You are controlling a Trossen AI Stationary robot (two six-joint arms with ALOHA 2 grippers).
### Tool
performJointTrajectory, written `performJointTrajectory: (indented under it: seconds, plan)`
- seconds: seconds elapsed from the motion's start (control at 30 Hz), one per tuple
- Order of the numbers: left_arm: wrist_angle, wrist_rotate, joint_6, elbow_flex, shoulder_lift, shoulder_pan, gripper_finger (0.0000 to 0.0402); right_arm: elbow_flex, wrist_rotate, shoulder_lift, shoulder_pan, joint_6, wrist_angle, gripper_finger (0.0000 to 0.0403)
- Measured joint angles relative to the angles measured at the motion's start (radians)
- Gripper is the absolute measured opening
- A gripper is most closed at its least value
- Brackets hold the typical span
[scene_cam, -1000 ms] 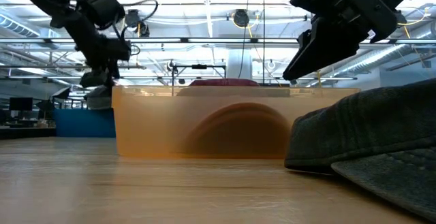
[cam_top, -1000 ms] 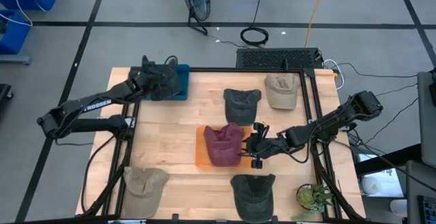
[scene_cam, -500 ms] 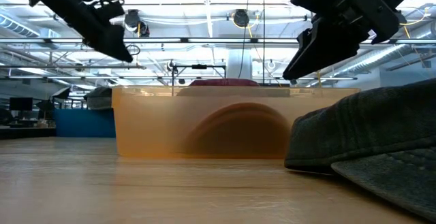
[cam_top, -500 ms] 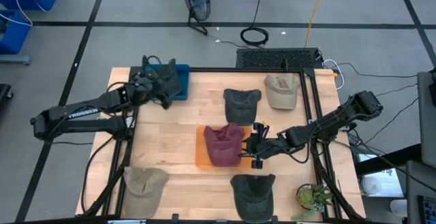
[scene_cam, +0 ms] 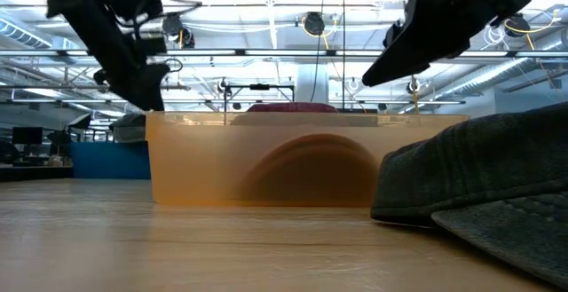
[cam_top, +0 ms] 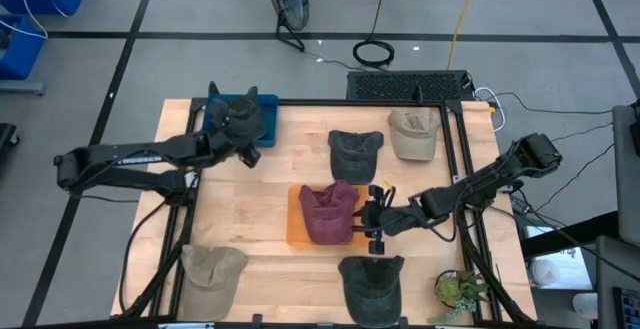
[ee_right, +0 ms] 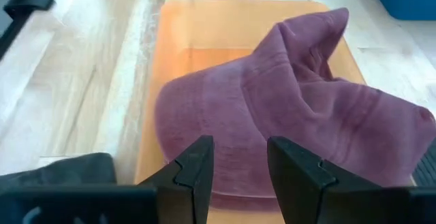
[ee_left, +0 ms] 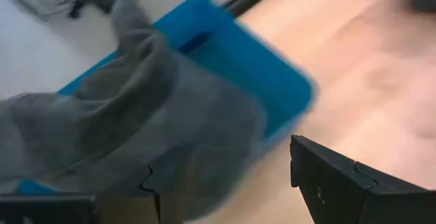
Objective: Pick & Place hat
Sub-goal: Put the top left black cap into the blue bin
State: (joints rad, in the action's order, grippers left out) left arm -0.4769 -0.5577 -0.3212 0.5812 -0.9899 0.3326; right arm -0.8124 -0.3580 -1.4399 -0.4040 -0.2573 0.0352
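A dark grey hat point(cam_top: 232, 115) lies in the blue bin point(cam_top: 266, 119) at the table's far left corner, draped over its rim point(ee_left: 225, 67). My left gripper point(cam_top: 247, 146) is open and hovers just off the bin's near right side, fingers point(ee_left: 334, 183) apart in the left wrist view. A maroon hat point(cam_top: 328, 212) rests crumpled in the orange tray point(cam_top: 296, 219) at mid-table. My right gripper point(cam_top: 372, 219) is open at the tray's right edge, its fingers point(ee_right: 197, 169) pointing at the maroon hat point(ee_right: 286, 122) without touching it.
Other hats lie on the wood: a dark one point(cam_top: 355, 150) and a tan one point(cam_top: 413, 132) toward the far edge, an olive one point(cam_top: 212, 267) and a dark one point(cam_top: 370, 282) at the near edge. A small plant point(cam_top: 458, 289) stands at the near right corner.
My left gripper has drawn back from over the blue bin toward the table's near edge and a little right, leaving the grey hat lying in the bin. My right gripper has risen slightly beside the orange tray.
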Motion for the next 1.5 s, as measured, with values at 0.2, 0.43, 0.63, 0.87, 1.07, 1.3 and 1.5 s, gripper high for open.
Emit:
performJointTrajectory:
  seconds: [0.2,0.43,0.63,0.87,1.07,1.3,1.5]
  plan:
    - [0.063,0.042,0.000,0.000,-0.092,0.127,0.0241,0.000,-0.004,0.000,-0.011,-0.003,0.001,0.0123]
    - [0.196,0.183,-0.004,0.000,-0.143,0.209,0.0241,0.000,-0.005,0.000,-0.010,-0.019,0.002,0.0123]
    - [0.113,0.126,0.042,0.003,-0.202,0.241,0.0241,0.008,-0.005,0.000,-0.010,-0.043,0.008,0.0123]
    - [0.017,-0.076,0.063,-0.002,-0.215,0.242,0.0241,0.058,-0.006,0.000,-0.010,-0.095,0.025,0.0123]
    - [0.031,-0.099,0.106,-0.002,-0.214,0.239,0.0241,0.086,-0.004,0.000,-0.010,-0.098,0.099,0.0123]
    - [0.043,-0.079,0.136,-0.002,-0.207,0.212,0.0241,0.087,-0.003,0.000,-0.010,-0.086,0.118,0.0123]
    - [0.121,-0.184,0.223,-0.001,-0.207,0.211,0.0241,0.087,-0.003,0.000,-0.010,-0.078,0.119,0.0123]
